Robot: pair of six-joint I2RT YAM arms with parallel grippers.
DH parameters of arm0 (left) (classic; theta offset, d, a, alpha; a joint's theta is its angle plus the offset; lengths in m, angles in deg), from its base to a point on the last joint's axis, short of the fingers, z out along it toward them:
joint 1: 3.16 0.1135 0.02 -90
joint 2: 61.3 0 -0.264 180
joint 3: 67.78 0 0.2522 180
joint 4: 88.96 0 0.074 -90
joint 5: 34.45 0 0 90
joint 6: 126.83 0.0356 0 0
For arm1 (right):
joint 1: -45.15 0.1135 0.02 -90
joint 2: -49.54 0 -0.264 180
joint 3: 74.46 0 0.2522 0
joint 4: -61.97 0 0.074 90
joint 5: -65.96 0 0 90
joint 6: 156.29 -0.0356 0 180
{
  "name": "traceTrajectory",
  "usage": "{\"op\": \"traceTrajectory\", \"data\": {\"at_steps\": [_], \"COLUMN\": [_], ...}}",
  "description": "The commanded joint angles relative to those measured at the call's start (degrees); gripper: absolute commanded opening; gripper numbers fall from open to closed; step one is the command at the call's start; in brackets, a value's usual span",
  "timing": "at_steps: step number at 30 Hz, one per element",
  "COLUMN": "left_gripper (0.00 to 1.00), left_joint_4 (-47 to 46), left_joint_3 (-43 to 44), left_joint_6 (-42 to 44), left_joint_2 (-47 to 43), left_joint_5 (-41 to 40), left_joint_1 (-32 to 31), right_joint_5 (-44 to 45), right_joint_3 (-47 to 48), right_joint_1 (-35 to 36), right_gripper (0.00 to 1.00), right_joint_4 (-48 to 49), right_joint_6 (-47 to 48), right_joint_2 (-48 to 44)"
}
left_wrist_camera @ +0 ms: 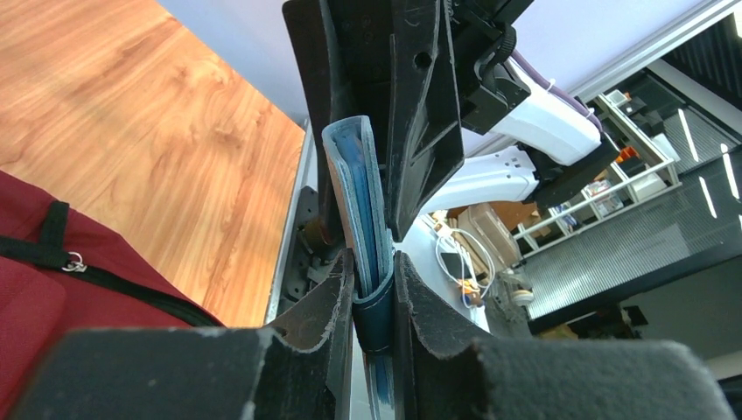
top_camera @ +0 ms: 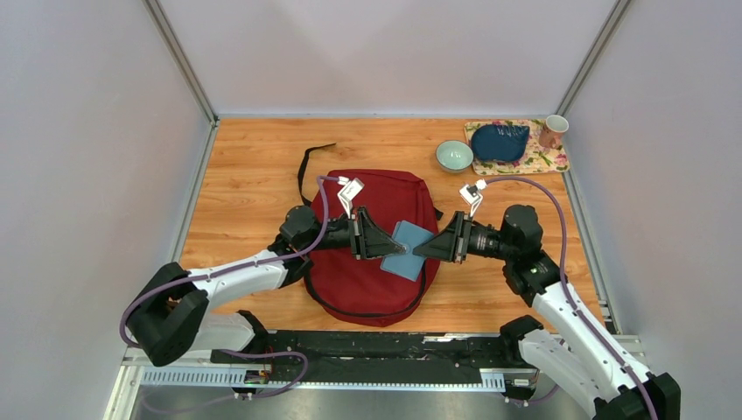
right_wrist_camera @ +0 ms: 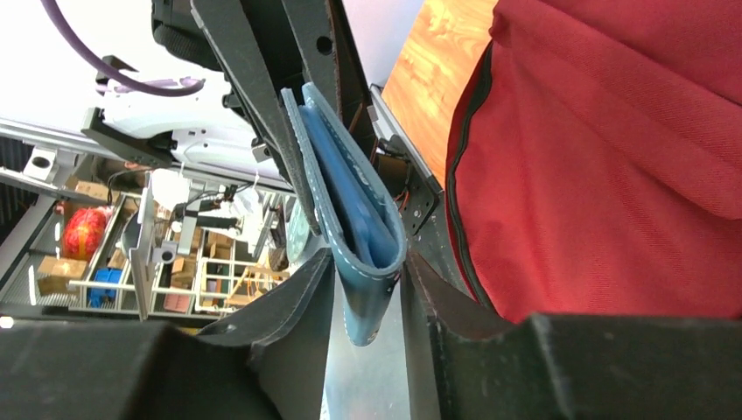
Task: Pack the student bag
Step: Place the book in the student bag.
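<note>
Nearest the lens in each wrist view are that arm's own finger pads, and the left set is clamped on the blue wallet (left_wrist_camera: 357, 192) while the right set is still closing on it.

1. Left gripper (top_camera: 391, 245): jaws together on the wallet's left edge, pressing both faces.
2. Right gripper (top_camera: 424, 250): jaws still closing on the opposite edge. From its own camera the pads appear to touch both faces, but I judge it not yet gripped.
3. The wallet lies roughly flat, with a corner pointing to each arm. The two grippers face each other along one left-right line.
4. The student bag (top_camera: 367, 289) lies flat on the table directly beneath the wallet, its long axis running near to far. I see no open mouth from above.
5. Judgement: both arms are equally near. Once both hold it, one must let go before the wallet can go down into the bag.
</note>
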Motion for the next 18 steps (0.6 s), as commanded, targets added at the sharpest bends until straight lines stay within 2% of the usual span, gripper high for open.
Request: {"op": "traceTrajectory", "data": {"at_steps": [1, 2, 4, 5, 6, 8, 9, 10, 11, 12, 13, 14, 15, 18], "left_gripper": [0.00, 0.00, 0.00, 0.00, 0.13, 0.30, 0.42, 0.46, 0.50, 0.56, 0.59, 0.62, 0.67, 0.73], "left_joint_4": [-5.1, -5.0, -4.3, -3.8, -2.0, 0.8, 6.0, 10.4, 15.2, 23.4, 26.8, 33.7, 37.3, 48.5], "left_joint_3": [2.6, 2.6, 2.8, 2.9, 3.1, 3.3, 3.6, 3.8, 4.1, 4.2, 4.3, 4.6, 5.9, 10.1], "left_joint_6": [-1.0, -1.0, -0.8, -0.6, -0.3, 1.5, 2.6, 6.2, 8.5, 12.1, 13.9, 15.7, 18.9, 26.0], "left_joint_2": [0.4, 0.5, 0.5, 0.5, 0.3, 0.0, -1.2, -2.2, -3.5, -6.3, -7.6, -9.0, -11.1, -12.3], "left_joint_5": [1.1, 1.2, 1.3, 1.1, 0.9, -0.5, -1.8, -3.8, -10.2, -13.6, -17.0, -23.3, -26.5, -35.6], "left_joint_1": [0.3, 0.2, 0.2, 0.3, 0.3, 0.3, 0.4, 0.4, 0.4, 0.4, 0.4, 0.4, 0.3, 0.4], "right_joint_5": [-1.3, -1.2, -1.0, -0.9, -0.3, 0.7, 3.3, 5.1, 7.3, 12.6, 15.3, 19.8, 21.6, 25.9], "right_joint_3": [1.3, 1.1, 0.9, 0.9, 0.8, 0.9, 1.1, 1.6, 1.9, 2.3, 2.9, 3.0, 3.1, 1.9], "right_joint_1": [1.3, 1.3, 1.4, 1.4, 1.4, 1.4, 1.3, 1.4, 1.4, 1.4, 1.3, 1.3, 1.4, 1.3], "right_gripper": [0.31, 0.23, 0.13, 0.04, 0.00, 0.00, 0.00, 0.00, 0.00, 0.00, 0.00, 0.00, 0.00, 0.00], "right_joint_4": [4.1, 4.4, 4.8, 4.9, 4.7, 3.1, 1.7, -0.2, -5.9, -8.8, -11.2, -14.9, -16.4, -18.0], "right_joint_6": [0.0, 0.0, -0.4, -0.4, -0.4, 0.1, 0.7, 2.7, 3.9, 5.0, 5.9, 7.2, 7.7, 7.5], "right_joint_2": [0.5, 0.4, 0.2, 0.0, 0.0, -0.4, -0.6, -1.0, -2.1, -2.7, -3.5, -5.1, -5.8, -8.4]}}
